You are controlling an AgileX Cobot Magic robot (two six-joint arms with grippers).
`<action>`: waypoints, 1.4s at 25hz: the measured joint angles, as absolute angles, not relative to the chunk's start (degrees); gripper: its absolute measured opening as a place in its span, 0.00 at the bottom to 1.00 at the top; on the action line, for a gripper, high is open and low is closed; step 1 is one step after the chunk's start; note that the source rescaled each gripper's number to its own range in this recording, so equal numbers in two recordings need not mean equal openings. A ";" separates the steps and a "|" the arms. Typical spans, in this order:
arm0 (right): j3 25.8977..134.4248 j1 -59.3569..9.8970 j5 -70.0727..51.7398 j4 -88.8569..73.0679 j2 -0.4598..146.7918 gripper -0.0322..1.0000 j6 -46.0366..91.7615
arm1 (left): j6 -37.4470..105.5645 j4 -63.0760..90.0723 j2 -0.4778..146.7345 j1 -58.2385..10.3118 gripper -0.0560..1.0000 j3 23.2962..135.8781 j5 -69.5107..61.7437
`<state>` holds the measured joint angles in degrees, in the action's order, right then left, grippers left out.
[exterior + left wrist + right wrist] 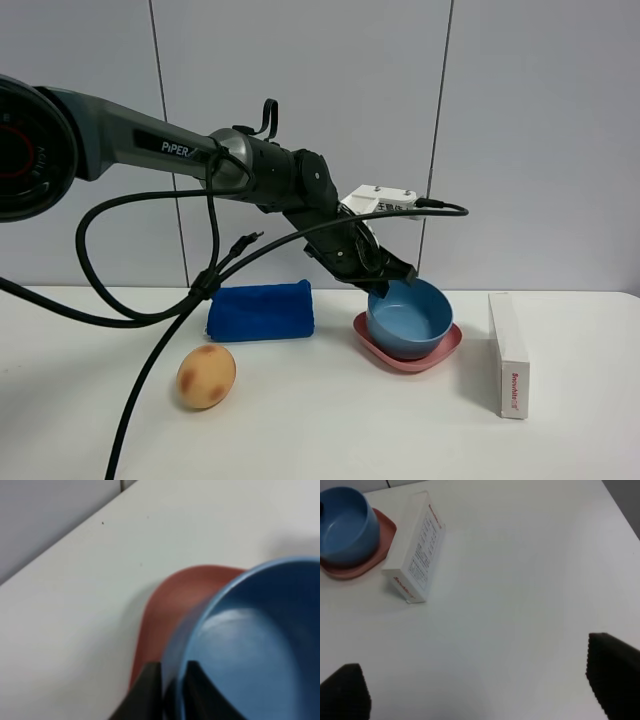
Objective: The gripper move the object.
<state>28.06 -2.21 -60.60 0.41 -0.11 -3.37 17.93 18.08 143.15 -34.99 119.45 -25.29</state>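
While gripping at a single rim point, risks a drop onto the tabletop [330,430] on any fast lift. Could clip the white box [508,355], standing near the plate's right side, if swung that way. Could drag the pink plate [448,352] along if pulled sideways rather than up. Could lose the light-blue bowl [410,318] to tilt or slip: smooth wall, off-centre hold, no support on the far side. Seated in the plate, right of centre on the tabletop; cannot tell whether lifted clear of it.

Pose: reaching with the left arm [270,170] from the left across the middle, forearm angled down to the bowl's left rim. Pinching the bowl wall with the left hand [167,692], one of the fingers [147,690] outside, the other inside, nearly pressed together on the wall. Hovering with the right hand [480,685] above bare tabletop, spread wide, gripping nothing, well apart from the bowl.
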 joint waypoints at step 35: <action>28.06 -2.21 -60.60 0.37 -0.11 1.00 -3.37 | 9.01 -8.47 107.27 -27.38 1.00 114.22 -69.15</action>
<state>28.06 -2.21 -60.60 0.37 -0.11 -3.37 9.01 -8.47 107.27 -27.38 114.22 -69.15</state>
